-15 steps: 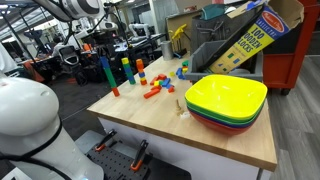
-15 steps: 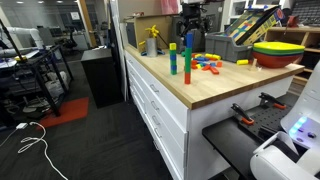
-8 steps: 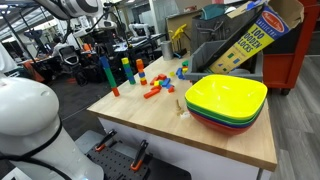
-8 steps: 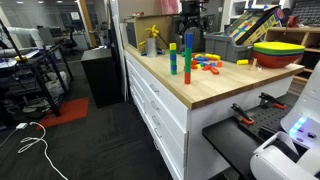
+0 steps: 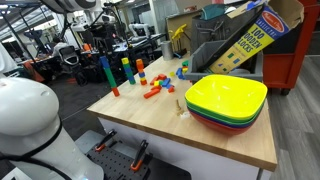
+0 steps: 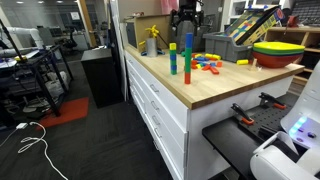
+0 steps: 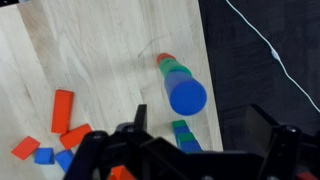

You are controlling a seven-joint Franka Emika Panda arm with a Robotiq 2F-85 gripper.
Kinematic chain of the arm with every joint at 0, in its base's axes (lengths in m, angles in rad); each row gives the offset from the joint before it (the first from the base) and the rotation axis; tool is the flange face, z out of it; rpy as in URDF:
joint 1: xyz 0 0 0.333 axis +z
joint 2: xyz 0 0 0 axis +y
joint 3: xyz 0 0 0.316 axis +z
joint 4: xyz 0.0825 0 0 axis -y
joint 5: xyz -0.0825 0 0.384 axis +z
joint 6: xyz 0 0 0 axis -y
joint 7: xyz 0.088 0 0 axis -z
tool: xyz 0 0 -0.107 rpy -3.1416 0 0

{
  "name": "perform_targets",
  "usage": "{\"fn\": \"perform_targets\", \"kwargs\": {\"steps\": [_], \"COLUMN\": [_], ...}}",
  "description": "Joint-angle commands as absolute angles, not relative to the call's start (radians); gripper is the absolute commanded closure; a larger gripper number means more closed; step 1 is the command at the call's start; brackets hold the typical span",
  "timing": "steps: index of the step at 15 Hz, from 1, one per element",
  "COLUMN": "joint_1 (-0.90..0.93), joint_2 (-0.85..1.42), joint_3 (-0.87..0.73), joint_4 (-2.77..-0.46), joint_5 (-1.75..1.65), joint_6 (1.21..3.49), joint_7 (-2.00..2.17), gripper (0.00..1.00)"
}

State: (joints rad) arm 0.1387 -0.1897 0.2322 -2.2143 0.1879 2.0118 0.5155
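My gripper [image 5: 99,30] [image 6: 187,20] hangs open and empty high above the far end of the wooden table [image 5: 150,118]. Directly beneath it stands a tall tower [image 5: 107,75] [image 6: 187,61] of stacked blocks with a blue cylinder on top [image 7: 187,97]. In the wrist view the gripper [image 7: 200,112] frames this tower from above, both fingers well apart. A shorter green and blue tower [image 7: 183,134] [image 5: 126,68] [image 6: 172,58] stands beside it near the table edge. Loose red, orange and blue blocks [image 7: 62,112] [image 5: 155,88] [image 6: 208,63] lie scattered close by.
A stack of yellow, green and red bowls [image 5: 226,101] [image 6: 280,50] sits at the table's other end. A tilted block box [image 5: 258,36] and a grey bin stand behind. A yellow object [image 6: 152,40] stands at the back. Beside the towers the table drops to dark floor [image 7: 260,60].
The gripper has shifted slightly above the towers and stays open. The blocks and towers have not moved.
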Motion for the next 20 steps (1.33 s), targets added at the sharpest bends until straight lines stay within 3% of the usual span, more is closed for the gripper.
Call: {"fn": "perform_targets", "kwargs": {"steps": [1, 10, 20], "joint_1": [0.129, 0.051, -0.053], "joint_2": [-0.169, -0.052, 0.030], "joint_3": [0.211, 0.106, -0.049], "joint_4": [-2.163, -2.029, -2.057], "joint_5": [0.185, 0.053, -0.027], "joint_6": [2.069, 2.179, 2.163], "joint_7": [0.503, 0.467, 0.201], "gripper": [0.00, 0.00, 0.00]}}
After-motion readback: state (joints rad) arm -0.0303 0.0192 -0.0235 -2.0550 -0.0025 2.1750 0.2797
